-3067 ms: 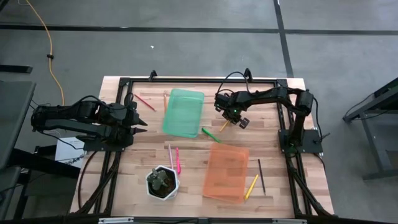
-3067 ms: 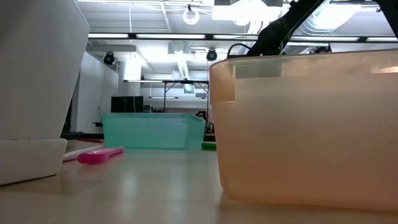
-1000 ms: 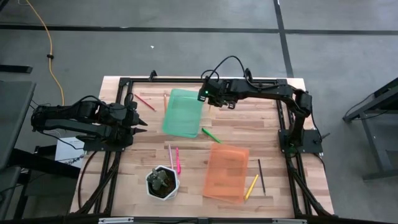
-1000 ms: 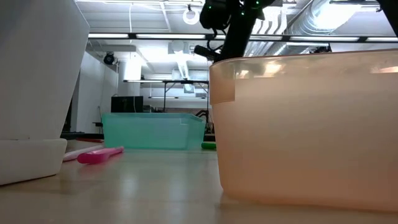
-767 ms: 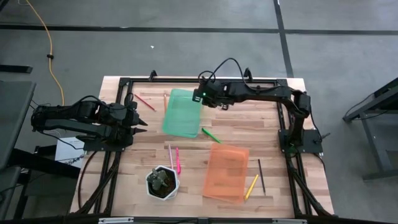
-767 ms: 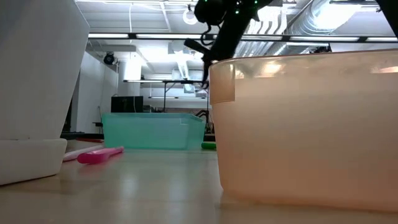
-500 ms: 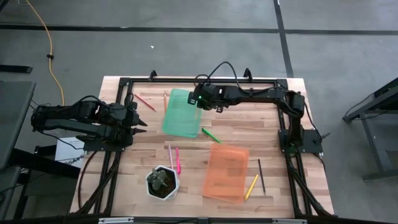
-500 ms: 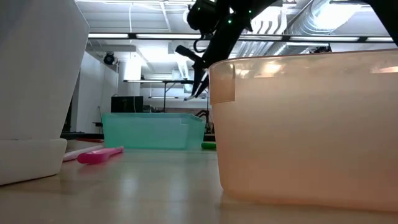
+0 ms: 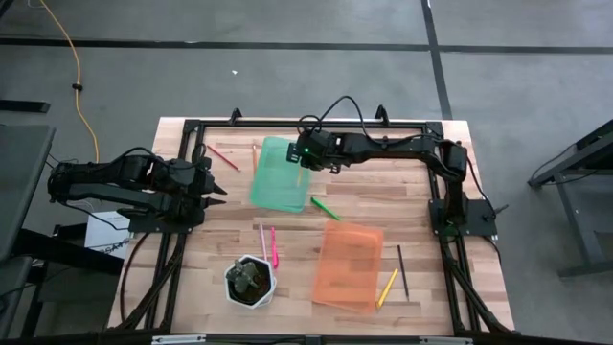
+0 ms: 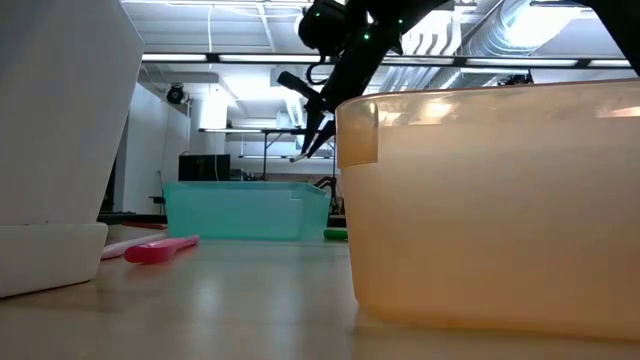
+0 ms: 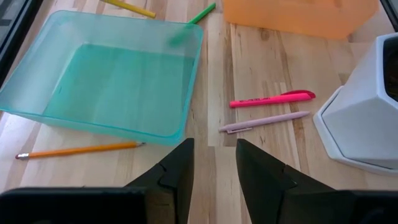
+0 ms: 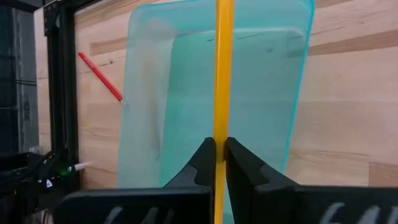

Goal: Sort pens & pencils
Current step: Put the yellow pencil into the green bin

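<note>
Butcher-block table (image 9: 402,196) bears green tray (image 9: 278,182) under right pincer (image 12: 217,155) clamping yellow pencil (image 12: 222,74); left pincer (image 11: 211,163) parted.

far tray (image 9: 281,174): we see it mid-table, toward the back
near tray (image 9: 349,265): in front of it, to the right
plant pot (image 9: 250,280): front, left of near tray
right gripper (image 9: 300,160): above far tray, clamping a pencil (image 12: 222,68)
left gripper (image 9: 218,178): at left edge, fingers apart
two pens (image 9: 267,243): between pot and far tray

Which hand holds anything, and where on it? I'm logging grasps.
The right hand pinches a yellow pencil near one end, above the green tray; the left hand holds nothing.
</note>
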`<state>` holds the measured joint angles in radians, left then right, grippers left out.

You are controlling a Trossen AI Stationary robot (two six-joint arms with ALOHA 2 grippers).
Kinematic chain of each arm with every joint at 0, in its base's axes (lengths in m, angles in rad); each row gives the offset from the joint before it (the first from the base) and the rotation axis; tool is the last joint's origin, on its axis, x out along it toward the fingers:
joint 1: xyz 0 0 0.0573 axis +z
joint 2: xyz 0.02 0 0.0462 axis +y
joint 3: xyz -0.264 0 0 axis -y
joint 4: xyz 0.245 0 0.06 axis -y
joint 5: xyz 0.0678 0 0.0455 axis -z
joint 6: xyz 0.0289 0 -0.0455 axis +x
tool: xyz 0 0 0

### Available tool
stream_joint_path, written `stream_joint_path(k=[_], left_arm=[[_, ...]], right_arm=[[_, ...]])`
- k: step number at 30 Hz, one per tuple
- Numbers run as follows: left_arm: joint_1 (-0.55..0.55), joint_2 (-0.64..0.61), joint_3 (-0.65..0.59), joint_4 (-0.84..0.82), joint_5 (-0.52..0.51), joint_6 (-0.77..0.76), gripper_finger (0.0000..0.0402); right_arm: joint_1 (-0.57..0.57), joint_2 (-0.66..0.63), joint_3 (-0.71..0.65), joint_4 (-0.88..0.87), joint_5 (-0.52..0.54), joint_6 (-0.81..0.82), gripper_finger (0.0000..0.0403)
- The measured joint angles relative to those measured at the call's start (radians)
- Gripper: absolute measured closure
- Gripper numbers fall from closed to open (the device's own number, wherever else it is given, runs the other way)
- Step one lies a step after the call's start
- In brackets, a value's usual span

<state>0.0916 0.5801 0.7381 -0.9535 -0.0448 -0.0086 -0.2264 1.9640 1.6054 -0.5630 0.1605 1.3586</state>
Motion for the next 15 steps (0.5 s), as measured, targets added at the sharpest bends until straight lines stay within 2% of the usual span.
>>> stream_joint_path(k=[6,15], left_arm=[[0.000,0.000,0.000,0.000,0.000,0.000,0.0293],[0.000,0.000,0.000,0.000,0.000,0.000,0.0293]], right_arm=[[0.000,0.000,0.000,0.014,-0.016,-0.025,0.0393],[0.000,0.000,0.000,0.054,-0.014,-0.040,0.0333]])
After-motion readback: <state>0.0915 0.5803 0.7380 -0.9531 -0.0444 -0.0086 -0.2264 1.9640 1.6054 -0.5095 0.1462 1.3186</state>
